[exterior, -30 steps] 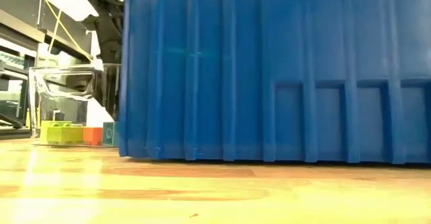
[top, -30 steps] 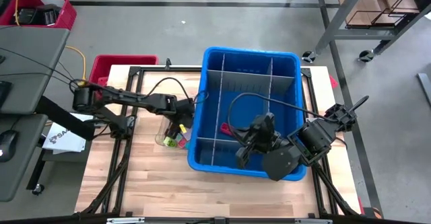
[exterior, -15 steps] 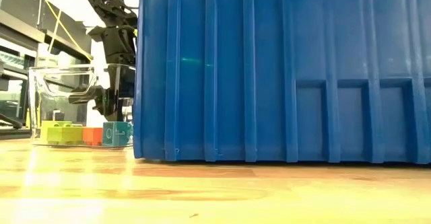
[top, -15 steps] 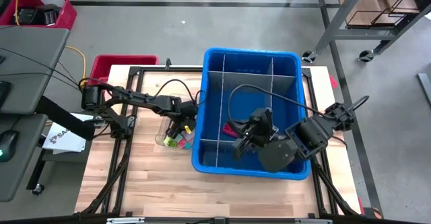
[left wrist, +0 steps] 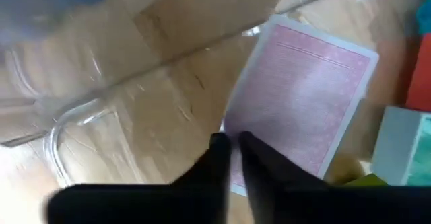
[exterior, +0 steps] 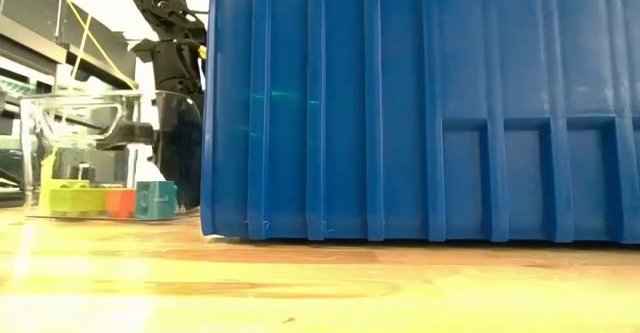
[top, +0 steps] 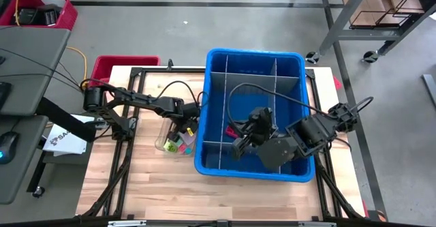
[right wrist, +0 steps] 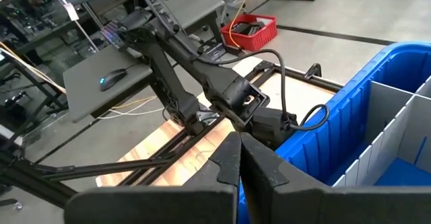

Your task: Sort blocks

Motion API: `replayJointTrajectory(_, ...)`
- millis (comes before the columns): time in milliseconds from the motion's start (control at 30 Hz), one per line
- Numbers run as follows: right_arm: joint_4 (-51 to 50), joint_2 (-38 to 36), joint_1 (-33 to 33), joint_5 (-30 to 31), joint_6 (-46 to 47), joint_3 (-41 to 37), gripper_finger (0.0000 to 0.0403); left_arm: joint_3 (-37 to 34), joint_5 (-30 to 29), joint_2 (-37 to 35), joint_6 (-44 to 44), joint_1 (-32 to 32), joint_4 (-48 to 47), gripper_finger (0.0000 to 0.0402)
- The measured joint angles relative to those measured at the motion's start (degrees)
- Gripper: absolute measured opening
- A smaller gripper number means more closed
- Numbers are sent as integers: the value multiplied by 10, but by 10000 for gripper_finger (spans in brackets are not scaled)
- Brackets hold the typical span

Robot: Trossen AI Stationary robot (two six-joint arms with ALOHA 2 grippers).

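Note:
A clear container stands on the table left of the blue bin and holds small blocks, among them yellow-green, orange and teal ones resting on its floor. My left gripper reaches down into the container and is shut on a pink playing card. My right gripper is shut with nothing in it and hangs above the bin's middle. A red block lies in one of the bin's compartments. My left gripper pinches the pink card's pale edge near one corner between its two fingertips. The fingers come from above, pointing down. The card lies flat on the container's floor.
Grey divider panels split the bin into compartments. The bin's tall wall stands right beside the container. A red crate sits beyond the table's far left corner. Bare wood lies along the near edge.
My left gripper has sunk into the clear container and its fingers have shut. The container has shifted a little toward the table's left. The blue bin has slid slightly toward the right. My right gripper has drifted a little toward the left over the bin.

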Motion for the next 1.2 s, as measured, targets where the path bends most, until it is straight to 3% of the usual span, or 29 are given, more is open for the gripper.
replayJointTrajectory(267, -5, 0, 1, -4, -22, 0, 0, 18, -36, -19, -51, -5, -45, 2)
replayJointTrajectory(633, -5, 0, 5, -7, -60, 0, 0, 91, -33, -123, -65, -4, -124, 0)
replayJointTrajectory(833, -4, 0, 8, -21, -75, 0, 0, 93, -17, -101, -70, -4, -174, 2)
replayJointTrajectory(1000, -4, 0, 8, -43, -73, 0, 0, 93, -17, -63, -75, -13, -140, 28)
replayJointTrajectory(1200, -3, 0, 8, -68, -57, 0, 0, 93, -17, -26, -62, -25, -106, 100)
